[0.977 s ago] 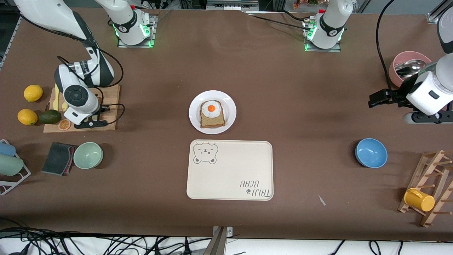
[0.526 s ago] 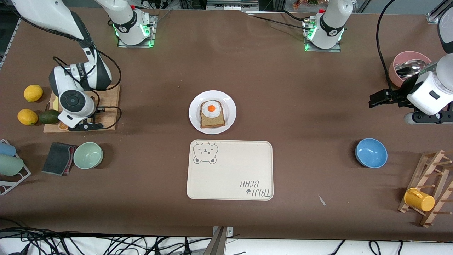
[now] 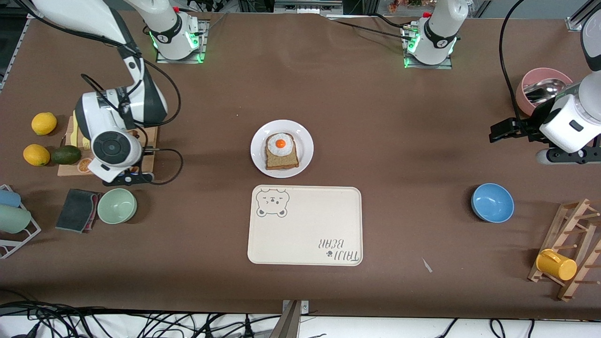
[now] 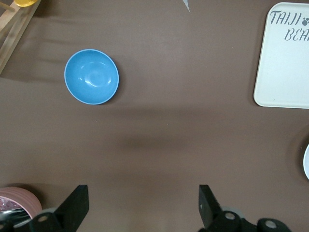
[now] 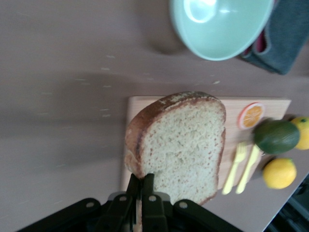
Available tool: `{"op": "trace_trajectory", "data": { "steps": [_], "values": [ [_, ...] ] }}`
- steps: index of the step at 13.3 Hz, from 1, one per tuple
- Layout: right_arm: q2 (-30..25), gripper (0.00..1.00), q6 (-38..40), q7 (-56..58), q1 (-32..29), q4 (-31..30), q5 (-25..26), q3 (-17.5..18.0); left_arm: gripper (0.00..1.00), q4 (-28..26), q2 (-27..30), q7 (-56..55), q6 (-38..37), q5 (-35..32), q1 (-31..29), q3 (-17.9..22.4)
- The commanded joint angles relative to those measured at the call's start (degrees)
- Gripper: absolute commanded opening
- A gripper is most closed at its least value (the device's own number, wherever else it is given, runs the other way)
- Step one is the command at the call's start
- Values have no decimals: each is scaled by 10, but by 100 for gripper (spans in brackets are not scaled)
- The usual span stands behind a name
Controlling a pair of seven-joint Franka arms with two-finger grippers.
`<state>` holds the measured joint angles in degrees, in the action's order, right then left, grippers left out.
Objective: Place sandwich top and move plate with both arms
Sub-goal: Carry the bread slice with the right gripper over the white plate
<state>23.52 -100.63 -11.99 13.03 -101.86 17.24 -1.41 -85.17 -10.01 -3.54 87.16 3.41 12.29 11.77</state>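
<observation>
right end effector point(image 5: 143, 193) pinching the sandwich top point(image 5: 181, 145) over the cutting board point(image 3: 146, 143); next carry to egg toast point(image 3: 281, 151) on plate point(image 3: 305, 141). left end effector point(image 4: 142, 205) waits, fingers apart.

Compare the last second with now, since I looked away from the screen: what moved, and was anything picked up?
The right gripper closed on the sandwich top and lifted it off the cutting board; the arm has moved up with it. The left gripper stayed open and waiting above the table. The plate, with its egg slice, and the tray did not move.
</observation>
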Motion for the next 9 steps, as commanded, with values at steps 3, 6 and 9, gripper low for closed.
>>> {"op": "trace_trajectory", "data": {
  "steps": [3, 6, 9],
  "values": [
    [68, 0, 63, -119, 73, 123, -98, 0, 100, 4, 1, 1, -9, -5, 6, 5],
    [72, 0, 56, -229, 134, 141, -171, 0, 100, 4, 1, 1, -9, -6, 6, 5],
    [90, 0, 52, -324, 206, 190, -220, 1, 100, 3, 1, 1, -9, -5, 6, 5]
  ]
}}
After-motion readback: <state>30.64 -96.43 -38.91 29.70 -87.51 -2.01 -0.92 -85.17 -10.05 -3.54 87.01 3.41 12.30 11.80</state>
